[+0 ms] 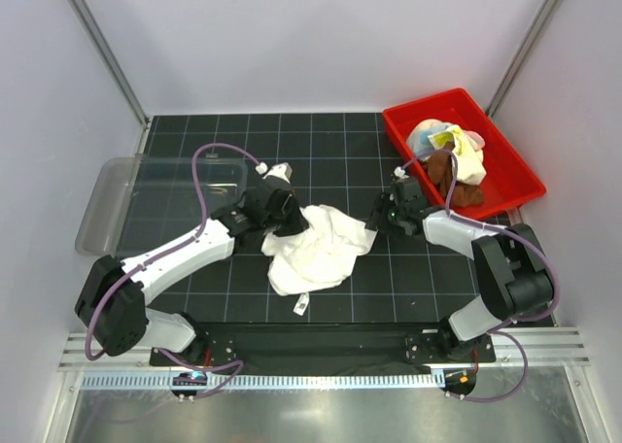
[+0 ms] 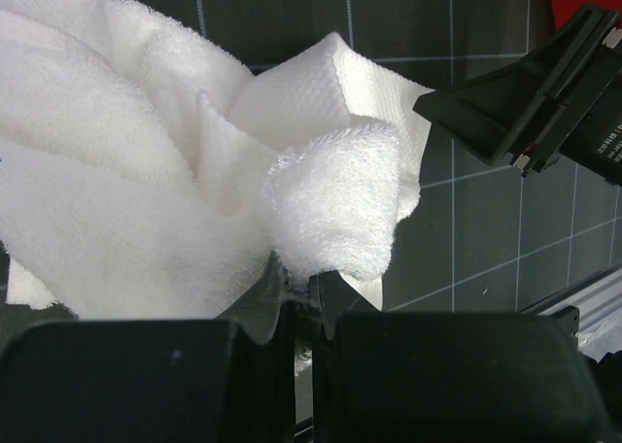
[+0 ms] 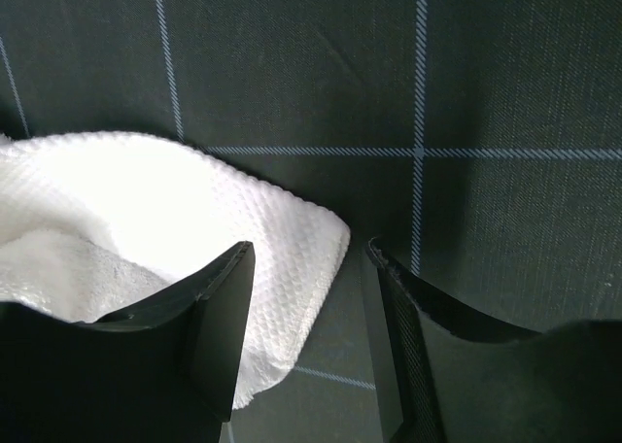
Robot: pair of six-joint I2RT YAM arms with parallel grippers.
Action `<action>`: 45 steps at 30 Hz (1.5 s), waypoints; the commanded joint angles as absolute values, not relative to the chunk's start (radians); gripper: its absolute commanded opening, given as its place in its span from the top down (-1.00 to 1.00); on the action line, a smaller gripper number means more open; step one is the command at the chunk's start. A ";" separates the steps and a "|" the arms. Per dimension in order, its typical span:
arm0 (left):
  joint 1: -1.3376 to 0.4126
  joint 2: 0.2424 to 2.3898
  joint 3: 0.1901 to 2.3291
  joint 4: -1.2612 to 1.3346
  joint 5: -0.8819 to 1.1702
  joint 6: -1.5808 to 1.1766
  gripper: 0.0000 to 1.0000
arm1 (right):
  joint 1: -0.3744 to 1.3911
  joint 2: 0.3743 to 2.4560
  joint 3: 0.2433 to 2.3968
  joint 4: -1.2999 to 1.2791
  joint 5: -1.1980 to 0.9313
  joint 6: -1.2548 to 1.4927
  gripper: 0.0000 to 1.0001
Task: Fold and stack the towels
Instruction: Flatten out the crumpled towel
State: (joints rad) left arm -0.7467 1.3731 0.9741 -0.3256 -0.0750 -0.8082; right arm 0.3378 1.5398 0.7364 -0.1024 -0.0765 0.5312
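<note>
A large cream-white towel (image 1: pixel 321 251) lies crumpled in the middle of the black grid mat. My left gripper (image 1: pixel 290 225) is at its upper left edge, shut on a fold of this towel (image 2: pixel 335 210); the closed left gripper (image 2: pixel 311 280) shows at the bottom of the left wrist view. My right gripper (image 1: pixel 375 220) is low at the towel's right corner. In the right wrist view the right gripper (image 3: pixel 306 268) is open, its fingers either side of the waffle-textured corner (image 3: pixel 292 234). More towels sit bunched in the red bin: a brown one (image 1: pixel 449 179), a yellow one (image 1: pixel 442 136) and a pale one (image 1: pixel 473 158).
The red bin (image 1: pixel 413 120) stands at the back right of the mat. A clear plastic tub (image 1: pixel 105 202) sits over the mat's left edge. The right gripper's dark body (image 2: pixel 530 98) shows close by in the left wrist view. White walls enclose the cell.
</note>
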 commanded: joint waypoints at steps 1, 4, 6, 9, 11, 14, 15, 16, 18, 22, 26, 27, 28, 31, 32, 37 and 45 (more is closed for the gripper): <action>-0.753 1.382 0.985 -0.298 -0.061 -0.816 1.00 | 0.365 1.554 0.730 -0.032 -0.028 0.528 -0.08; -0.753 1.387 0.985 -0.299 -0.060 -0.818 1.00 | 0.388 1.548 0.721 -0.026 -0.015 0.529 0.03; -0.755 1.391 0.983 -0.295 -0.057 -0.819 1.00 | 0.388 1.548 0.718 -0.012 -0.018 0.529 0.17; -0.758 1.400 0.986 -0.288 -0.052 -0.821 1.00 | 0.388 1.571 0.723 -0.006 -0.005 0.522 0.50; -0.764 1.402 0.988 -0.287 -0.052 -0.825 1.00 | 0.388 1.577 0.732 -0.006 0.047 0.514 0.76; -0.773 1.399 0.989 -0.281 -0.026 -0.853 0.99 | 0.387 1.543 0.779 -0.126 0.162 0.467 0.98; -0.784 1.397 0.992 -0.282 -0.011 -0.859 0.92 | 0.387 1.528 0.845 -0.193 0.208 0.459 0.98; -0.816 1.396 1.008 -0.281 -0.005 -0.867 0.76 | 0.387 1.494 0.885 -0.266 0.253 0.445 0.98; -0.868 1.416 1.038 -0.278 0.017 -0.881 0.19 | 0.387 1.459 0.992 -0.432 0.339 0.385 0.98; -0.908 1.515 1.175 -0.313 0.175 -0.847 -0.42 | 0.356 1.385 1.107 -0.575 0.431 0.313 0.98; -0.852 1.554 1.382 -0.503 0.109 -0.669 -0.55 | 0.231 1.347 1.132 -0.580 0.396 0.236 0.98; -0.803 1.557 1.438 -0.540 0.103 -0.640 -0.55 | 0.206 1.345 1.121 -0.562 0.371 0.206 0.98; -0.778 1.557 1.457 -0.546 0.106 -0.596 -0.55 | 0.181 1.347 1.118 -0.551 0.303 0.195 0.98; -0.663 1.575 1.515 -0.539 0.141 -0.532 -0.59 | 0.135 1.342 1.112 -0.534 0.238 0.202 0.98; -0.643 1.591 1.534 -0.532 0.175 -0.513 -0.61 | 0.135 1.339 1.098 -0.520 0.195 0.204 0.98; -0.615 1.791 1.704 -0.544 0.236 -0.339 -0.60 | 0.124 1.295 1.112 -0.560 0.213 0.262 0.98; -0.623 1.930 1.773 -0.416 0.529 -0.244 -0.59 | 0.123 1.088 1.138 -0.530 0.062 0.322 0.98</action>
State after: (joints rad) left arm -0.6209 1.9369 1.7184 -0.4870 0.3977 -0.3058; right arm 0.1265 1.2274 1.1107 -0.6209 0.1638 0.2855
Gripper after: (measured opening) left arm 0.796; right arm 0.033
